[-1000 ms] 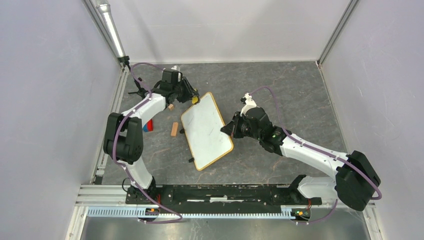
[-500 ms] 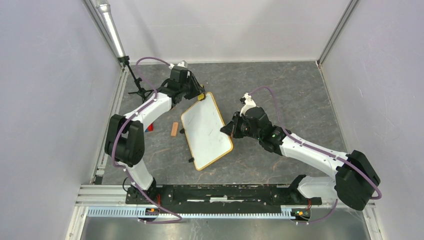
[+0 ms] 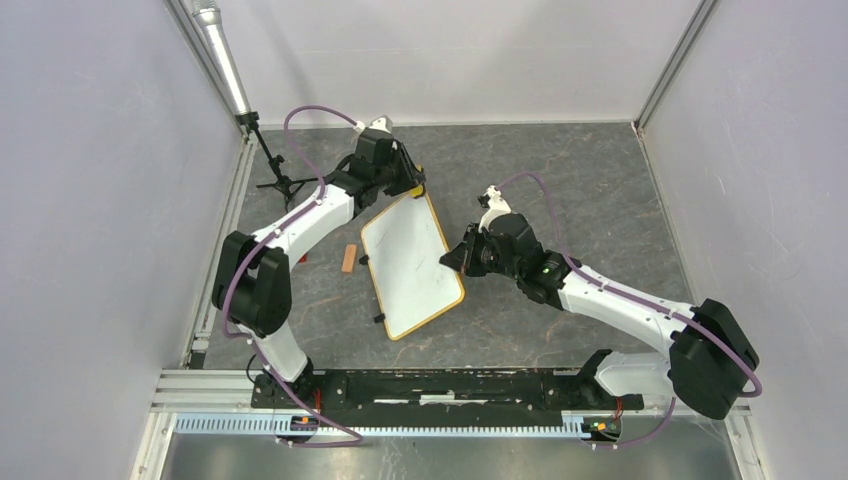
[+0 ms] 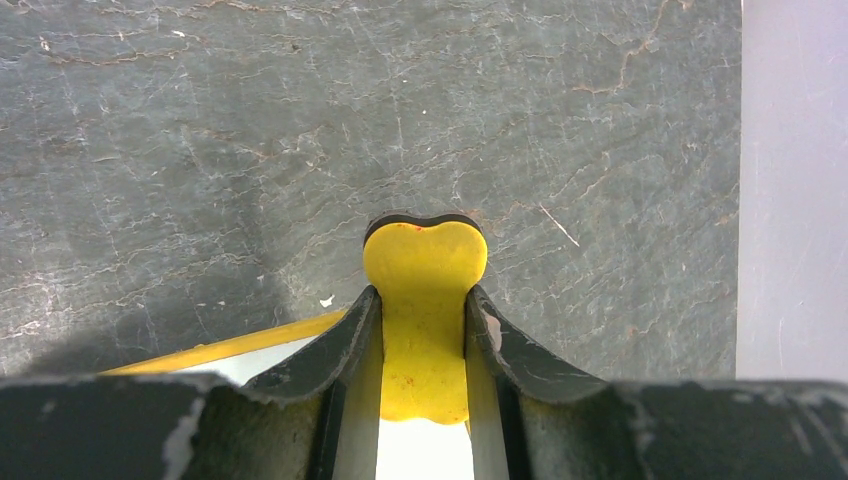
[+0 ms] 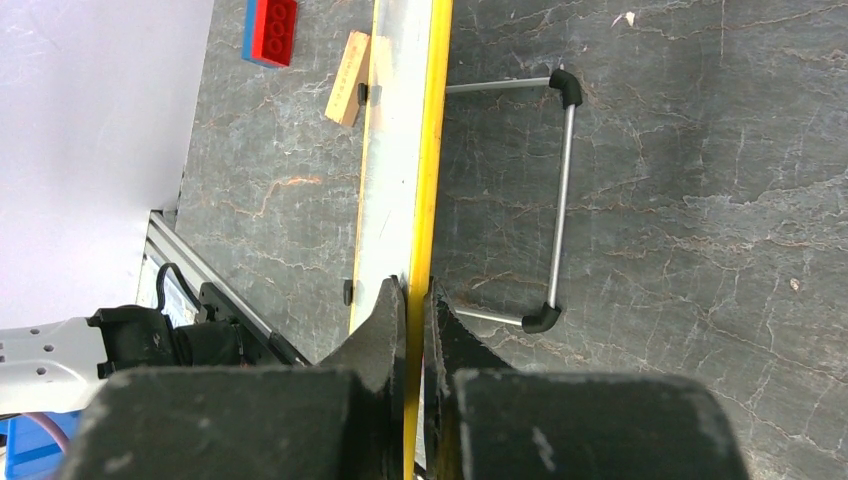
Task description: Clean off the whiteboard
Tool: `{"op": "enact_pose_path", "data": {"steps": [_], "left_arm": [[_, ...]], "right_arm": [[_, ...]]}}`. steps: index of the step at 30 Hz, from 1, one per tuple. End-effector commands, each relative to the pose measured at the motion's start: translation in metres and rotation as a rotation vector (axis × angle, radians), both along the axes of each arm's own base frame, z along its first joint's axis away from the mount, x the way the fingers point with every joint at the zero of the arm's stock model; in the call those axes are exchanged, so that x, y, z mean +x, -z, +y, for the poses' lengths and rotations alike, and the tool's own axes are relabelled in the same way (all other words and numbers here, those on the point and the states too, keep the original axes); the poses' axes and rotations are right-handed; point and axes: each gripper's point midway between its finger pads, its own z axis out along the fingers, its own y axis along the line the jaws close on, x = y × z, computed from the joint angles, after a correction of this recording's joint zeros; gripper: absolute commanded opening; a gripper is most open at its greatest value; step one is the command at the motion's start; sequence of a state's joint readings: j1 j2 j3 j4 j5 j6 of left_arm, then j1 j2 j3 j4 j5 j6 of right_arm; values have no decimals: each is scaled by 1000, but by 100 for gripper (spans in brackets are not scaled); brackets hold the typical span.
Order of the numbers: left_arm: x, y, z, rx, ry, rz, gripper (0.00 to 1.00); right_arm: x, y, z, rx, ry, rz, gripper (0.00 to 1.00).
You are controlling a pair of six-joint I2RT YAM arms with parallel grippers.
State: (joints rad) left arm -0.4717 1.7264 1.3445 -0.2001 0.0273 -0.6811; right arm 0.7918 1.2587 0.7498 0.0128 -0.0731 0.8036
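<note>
The whiteboard (image 3: 412,262) is seen at the middle of the table (image 3: 600,190), between the 2 arms. Its right edge is clamped by the right gripper (image 3: 457,258). A yellow pad (image 4: 424,262) is gripped by the left gripper (image 3: 408,182) at the board's far corner. A wooden block (image 3: 348,258) is seen just left of the board.
</note>
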Motion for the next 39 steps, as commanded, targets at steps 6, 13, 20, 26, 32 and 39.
{"op": "enact_pose_path", "data": {"steps": [6,13,20,26,32,39], "left_arm": [[-32,28,12,-8,33,69,17],[-92,35,1,64,104,49,17],[-141,16,-37,71,170,-11,17],[-113,15,-30,107,141,-25,18],[-62,28,-1,58,58,3,17],[-11,39,30,56,-42,21,16]], "right_arm": [[-15,-22,23,34,-161,-79,0],[-16,-19,24,36,-165,-75,0],[-17,-21,25,41,-163,-75,0],[-18,-23,26,37,-166,-76,0],[-17,-25,25,31,-161,-82,0],[-17,-25,27,30,-167,-78,0]]}}
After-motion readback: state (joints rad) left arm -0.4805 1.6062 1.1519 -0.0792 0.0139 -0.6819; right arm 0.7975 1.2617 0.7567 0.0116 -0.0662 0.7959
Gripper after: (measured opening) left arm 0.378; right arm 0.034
